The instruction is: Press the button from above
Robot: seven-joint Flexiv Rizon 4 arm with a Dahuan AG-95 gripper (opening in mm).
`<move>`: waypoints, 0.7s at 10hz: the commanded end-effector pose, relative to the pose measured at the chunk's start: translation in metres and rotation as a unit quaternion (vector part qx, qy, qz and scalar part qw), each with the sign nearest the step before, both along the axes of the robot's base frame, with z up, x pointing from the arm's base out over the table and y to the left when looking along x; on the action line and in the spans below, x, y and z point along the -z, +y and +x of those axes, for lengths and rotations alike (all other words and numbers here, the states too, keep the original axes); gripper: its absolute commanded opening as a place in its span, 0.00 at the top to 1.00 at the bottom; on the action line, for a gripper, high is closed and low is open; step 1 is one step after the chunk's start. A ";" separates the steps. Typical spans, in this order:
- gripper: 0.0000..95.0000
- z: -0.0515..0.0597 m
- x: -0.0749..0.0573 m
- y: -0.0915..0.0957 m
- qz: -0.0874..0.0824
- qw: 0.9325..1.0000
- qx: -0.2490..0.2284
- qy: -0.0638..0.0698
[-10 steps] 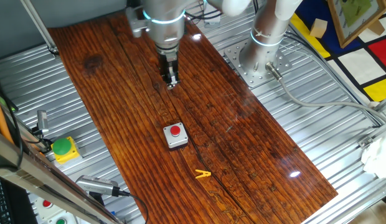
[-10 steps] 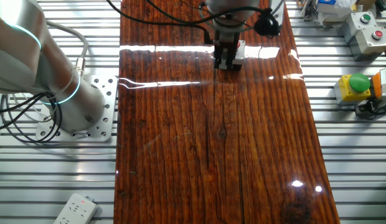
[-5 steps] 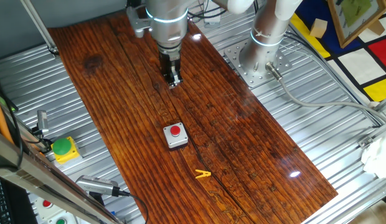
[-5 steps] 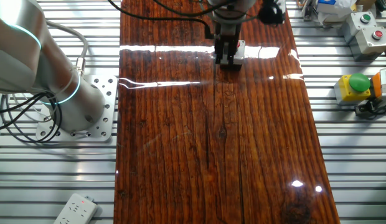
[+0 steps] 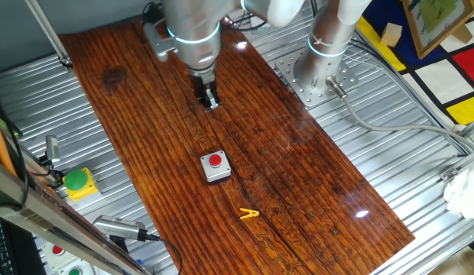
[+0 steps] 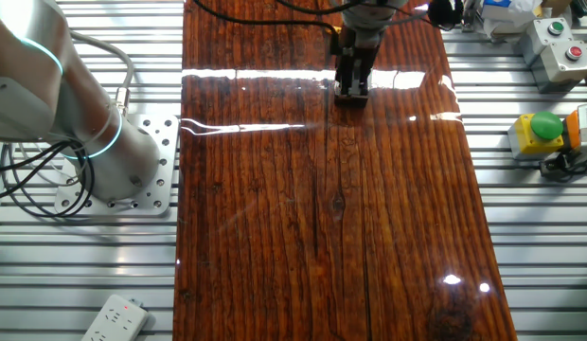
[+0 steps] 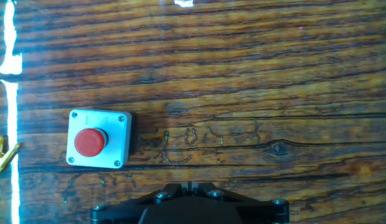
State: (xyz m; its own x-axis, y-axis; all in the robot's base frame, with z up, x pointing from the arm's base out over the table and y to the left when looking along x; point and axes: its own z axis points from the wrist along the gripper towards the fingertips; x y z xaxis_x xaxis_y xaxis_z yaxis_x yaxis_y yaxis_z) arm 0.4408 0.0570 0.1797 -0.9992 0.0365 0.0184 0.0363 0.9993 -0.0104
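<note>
The button (image 5: 215, 160) is small, round and red, set in a square light-grey metal box (image 5: 216, 173) in the middle of the wooden board (image 5: 298, 168). My gripper (image 5: 210, 101) hangs above the board, well behind the button and apart from it. In the hand view the button (image 7: 89, 142) and its box (image 7: 115, 140) lie at the left, while my gripper (image 7: 190, 185) shows at the bottom edge with its fingertips touching, shut and empty. In the other fixed view my gripper (image 6: 351, 92) hides the box.
A yellow clip (image 5: 248, 215) lies on the board in front of the box. A green dome button on a yellow box (image 5: 76, 181) and a white button panel (image 6: 557, 40) sit on the metal table beside the board. The arm's base (image 5: 317, 72) stands at the board's other side.
The hand and wrist have shifted and turned above the board; the fingertips stay at about the same spot. The button box has not moved.
</note>
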 end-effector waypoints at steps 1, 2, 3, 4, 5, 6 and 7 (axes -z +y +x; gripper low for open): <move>1.00 0.003 0.001 0.001 0.003 1.000 0.006 0.004; 1.00 0.004 0.001 0.002 0.003 1.000 0.008 0.004; 1.00 0.005 0.001 0.002 0.003 1.000 0.011 0.003; 1.00 0.007 0.000 0.003 0.003 1.000 0.013 0.003; 1.00 0.009 0.000 0.004 0.002 1.000 0.016 0.003; 1.00 0.012 0.000 0.005 0.002 1.000 0.018 0.002; 1.00 0.014 0.000 0.005 0.003 1.000 0.020 0.001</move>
State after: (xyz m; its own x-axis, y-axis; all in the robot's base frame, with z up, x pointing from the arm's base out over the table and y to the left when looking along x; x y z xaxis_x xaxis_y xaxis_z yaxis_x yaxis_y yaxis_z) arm 0.4553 0.0621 0.1803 -0.9969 0.0767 0.0194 0.0766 0.9970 -0.0050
